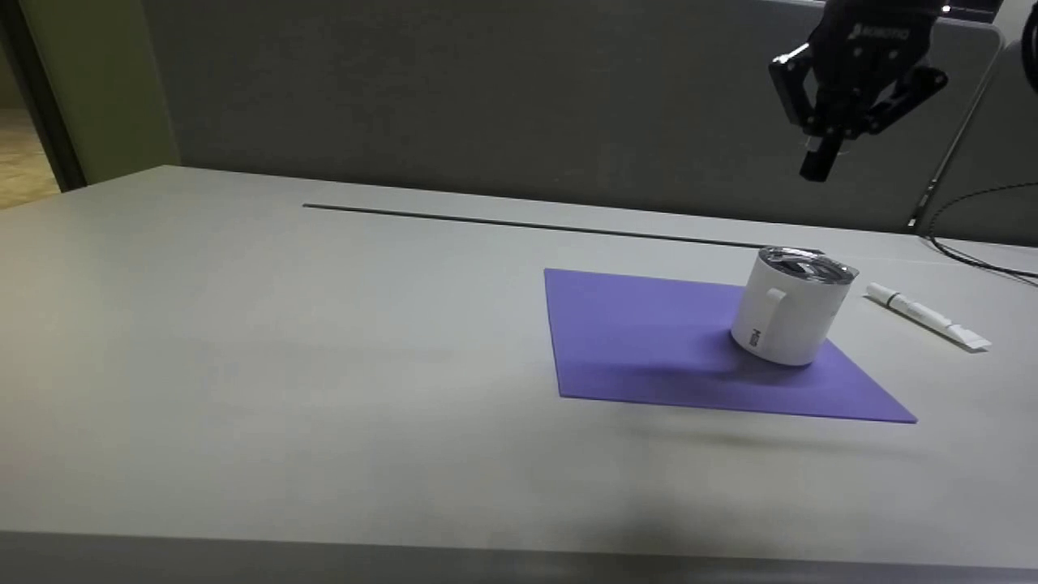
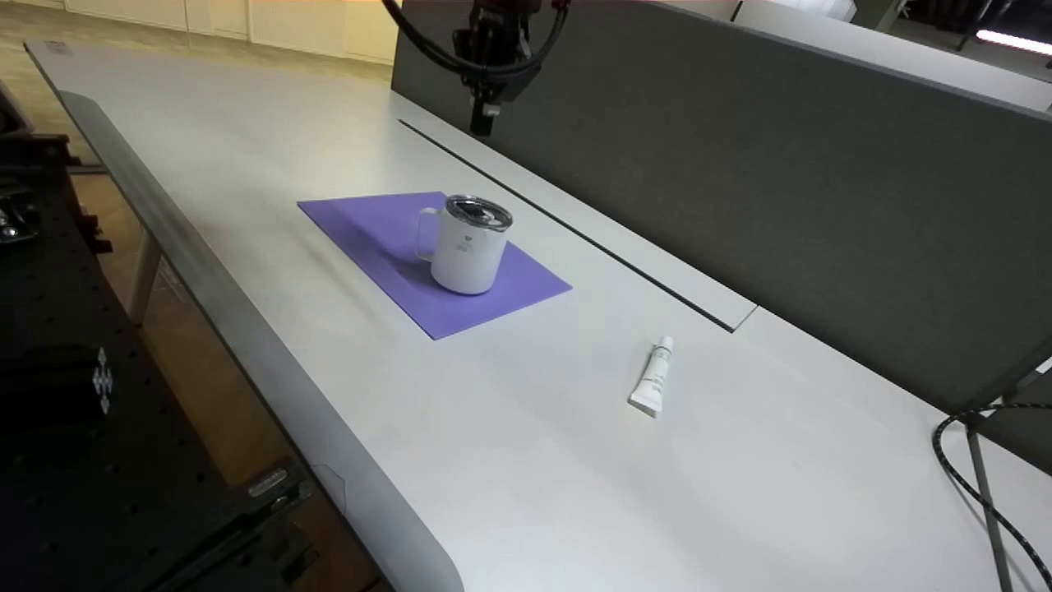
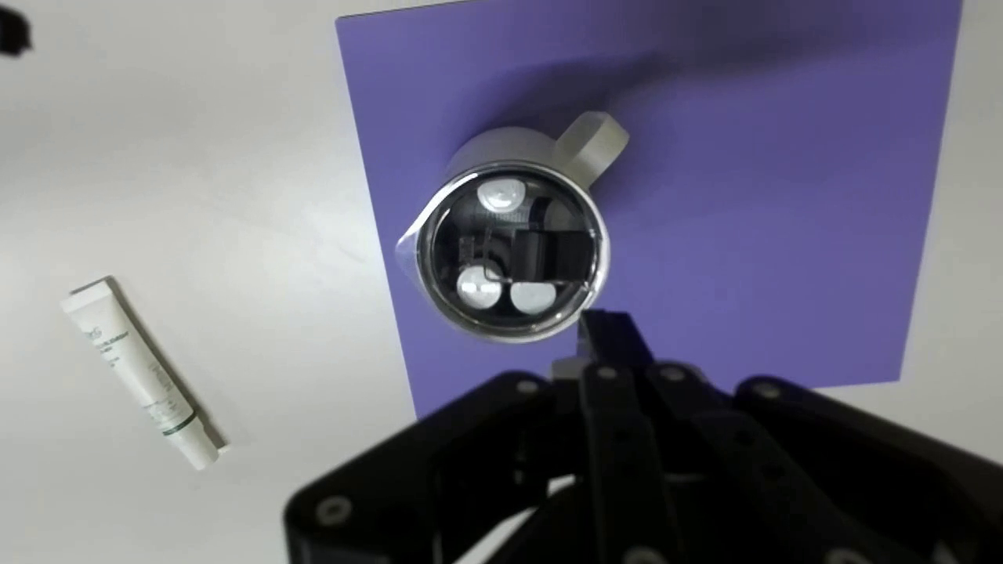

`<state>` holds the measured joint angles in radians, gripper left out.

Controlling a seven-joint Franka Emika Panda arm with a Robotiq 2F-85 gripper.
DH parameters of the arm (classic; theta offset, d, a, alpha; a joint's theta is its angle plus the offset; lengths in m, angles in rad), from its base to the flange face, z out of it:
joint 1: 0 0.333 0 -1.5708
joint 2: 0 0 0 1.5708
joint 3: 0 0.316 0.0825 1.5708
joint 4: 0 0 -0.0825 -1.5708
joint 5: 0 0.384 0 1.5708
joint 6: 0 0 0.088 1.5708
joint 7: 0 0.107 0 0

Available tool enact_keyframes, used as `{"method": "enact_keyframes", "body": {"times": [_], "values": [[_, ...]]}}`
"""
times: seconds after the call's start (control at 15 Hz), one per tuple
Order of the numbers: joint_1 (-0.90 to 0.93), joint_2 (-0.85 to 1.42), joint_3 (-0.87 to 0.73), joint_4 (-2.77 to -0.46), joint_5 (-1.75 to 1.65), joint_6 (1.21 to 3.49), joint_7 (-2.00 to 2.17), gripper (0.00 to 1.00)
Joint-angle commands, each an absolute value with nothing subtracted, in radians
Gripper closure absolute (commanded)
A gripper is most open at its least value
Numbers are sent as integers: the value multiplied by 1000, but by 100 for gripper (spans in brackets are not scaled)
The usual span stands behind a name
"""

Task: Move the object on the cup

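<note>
The white cup stands upright on the purple mat, near one edge of it. Its handle and clear lid with a dark slider show in the wrist view. It also shows in an exterior view. A white tube lies on the table beside the mat, off the cup. It is also in an exterior view and in the wrist view. My gripper is well above the cup, pointing down. Its black fingertips are together, and I see no separate thing between them.
A dark grey partition runs along the table's back edge. A black slot runs in the table in front of it. A black cable lies at the table's end. A black bench with holes in it stands beside the table's front edge.
</note>
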<state>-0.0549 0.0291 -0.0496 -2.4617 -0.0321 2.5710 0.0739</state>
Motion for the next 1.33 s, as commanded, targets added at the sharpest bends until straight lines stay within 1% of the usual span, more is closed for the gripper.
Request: {"method": "enact_keyframes", "body": {"times": [0.0, 0.13, 0.8, 1.27], "values": [[-62, 107, -61, -2479, -18, 2698, 65, 100], [-64, 149, -60, -2479, 16, 2761, 61, 100], [-70, 242, -58, -2472, 69, 2821, 59, 100], [-53, 260, -111, -2459, 6, 2768, 109, 100]]}}
